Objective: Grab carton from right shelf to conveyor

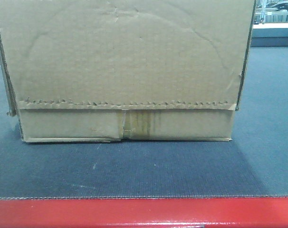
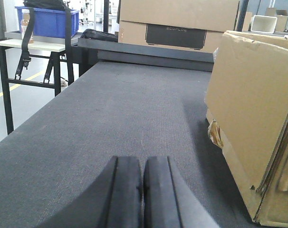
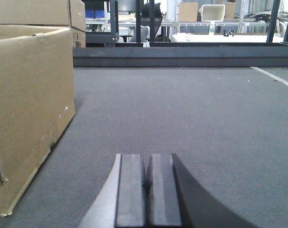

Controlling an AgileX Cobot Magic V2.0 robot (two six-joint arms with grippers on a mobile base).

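Note:
The brown carton [image 1: 125, 71] rests on the dark grey conveyor [image 1: 134, 166] belt, behind its red front edge. Its serrated flap edge and stained tape seam face the front camera. In the left wrist view the carton [image 2: 253, 114] stands to the right of my left gripper [image 2: 142, 164], which is shut and empty just above the belt [image 2: 110, 118]. The right wrist view has the carton [image 3: 25, 104] to the left of my right gripper [image 3: 148, 161], also shut with nothing in it. Neither gripper touches the box. The right shelf is out of view.
A second cardboard box [image 2: 177, 21] stands beyond the belt's far end. A blue bin [image 2: 46, 21] sits behind a white table [image 2: 30, 45] to the left, over a floor with a yellow line. Racks and tables [image 3: 220, 35] lie behind the belt's far rail.

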